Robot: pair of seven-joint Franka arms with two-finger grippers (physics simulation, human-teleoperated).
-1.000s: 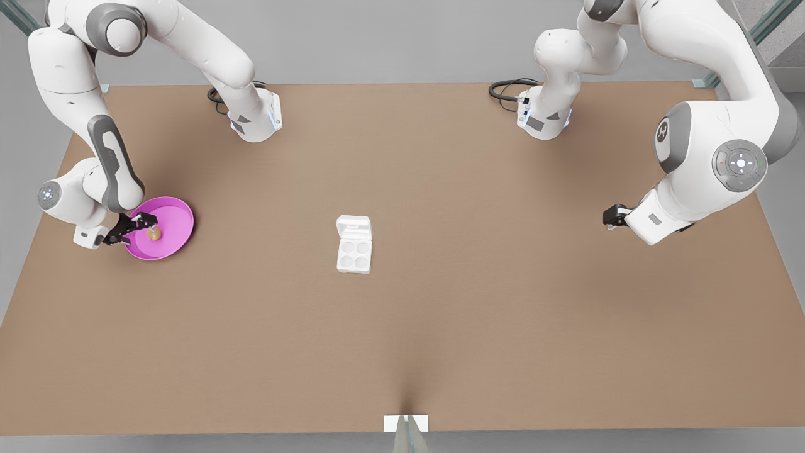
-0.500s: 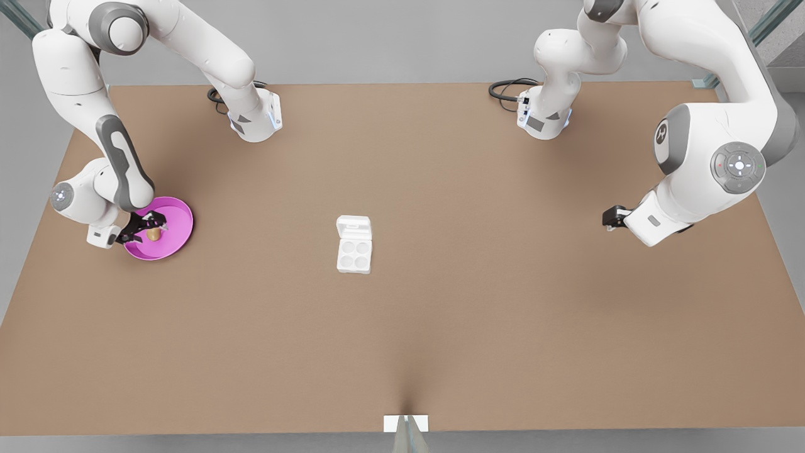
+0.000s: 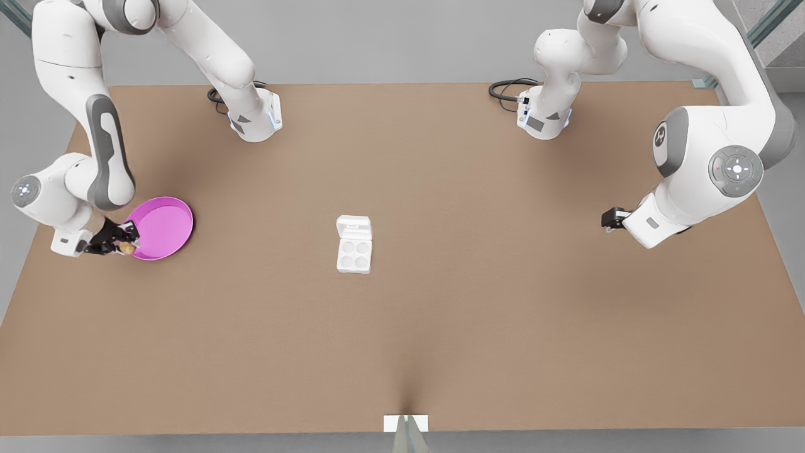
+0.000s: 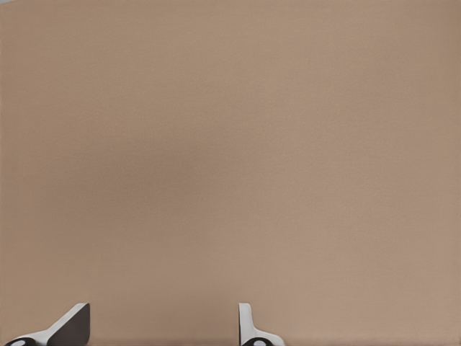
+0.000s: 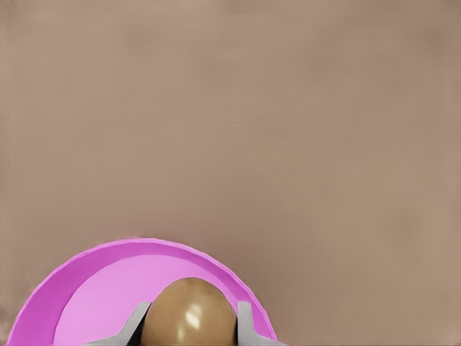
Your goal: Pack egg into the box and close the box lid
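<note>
The small tan-brown rounded egg (image 5: 189,313) is glossy and smooth, clamped between the two fingers of the right gripper (image 3: 123,246) at the front view's left, over the rim of the round pink dish (image 3: 165,228). The small white carton box (image 3: 354,253) lies on the brown tabletop (image 3: 440,302) near its middle, well apart from the egg, its four round wells in a two-by-two grid all bare. Its white rounded-corner box lid (image 3: 353,226) is swung open, hinged at the carton's far edge
</note>
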